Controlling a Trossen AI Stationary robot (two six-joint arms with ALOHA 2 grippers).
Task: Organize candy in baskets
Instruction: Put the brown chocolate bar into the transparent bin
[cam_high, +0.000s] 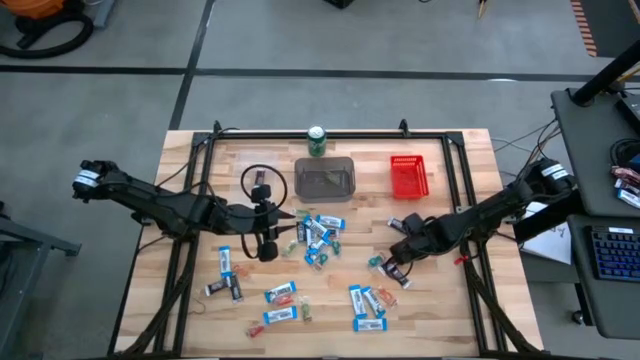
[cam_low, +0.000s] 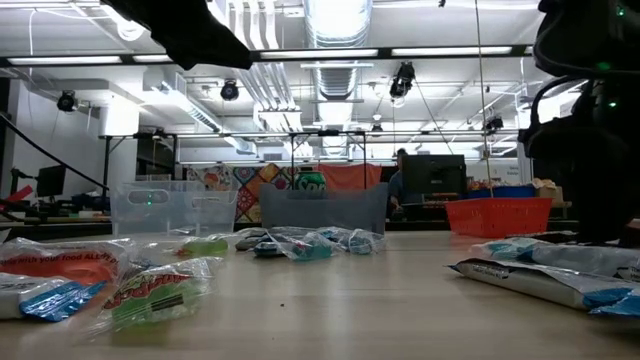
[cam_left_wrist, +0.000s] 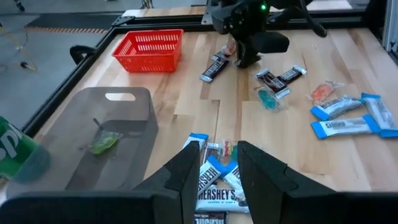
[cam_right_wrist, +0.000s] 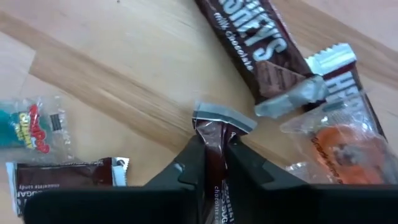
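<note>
The right end effector (cam_right_wrist: 212, 163) pinches a dark brown mini bar (cam_right_wrist: 214, 146) on the desk (cam_high: 440, 310), crowded by another brown bar (cam_right_wrist: 258, 43) and an orange sweet (cam_right_wrist: 339, 146). The left end effector (cam_left_wrist: 217, 165) hovers part-open, empty, over blue-and-white bars (cam_left_wrist: 217, 180) beside the grey basket (cam_left_wrist: 109, 143).

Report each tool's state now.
Left tool: open, empty, above the blue-and-white bars.
Right tool: closed on a dark brown mini bar.
</note>
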